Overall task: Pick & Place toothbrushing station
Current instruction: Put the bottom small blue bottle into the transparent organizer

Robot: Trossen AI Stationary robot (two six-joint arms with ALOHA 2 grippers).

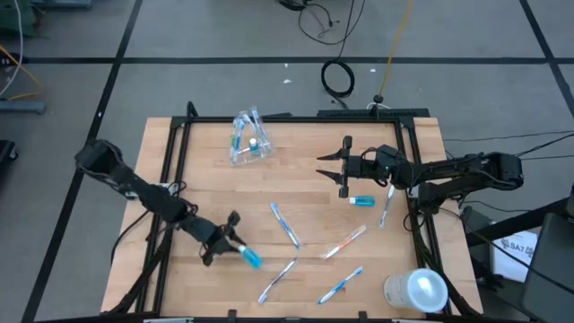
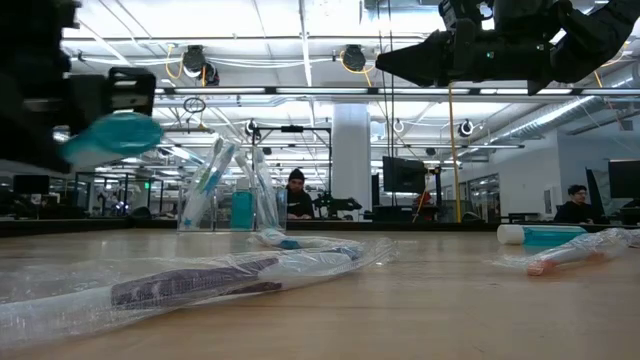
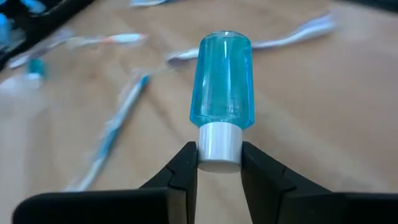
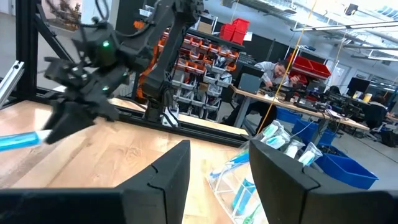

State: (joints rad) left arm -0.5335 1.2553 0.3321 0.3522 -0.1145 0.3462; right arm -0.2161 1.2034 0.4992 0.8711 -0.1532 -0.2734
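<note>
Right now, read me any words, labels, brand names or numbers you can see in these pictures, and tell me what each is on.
"SA7": start of a white label off the table's right edge; the rest is too small to read.
Toothpaste tube held in the left hand: no print shows.
Wrapped toothbrushes: no print can be read.
Room behind: nothing legible.

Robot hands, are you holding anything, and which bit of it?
The left gripper holds a teal toothpaste tube by its white cap. The right gripper is open and holds nothing.
</note>
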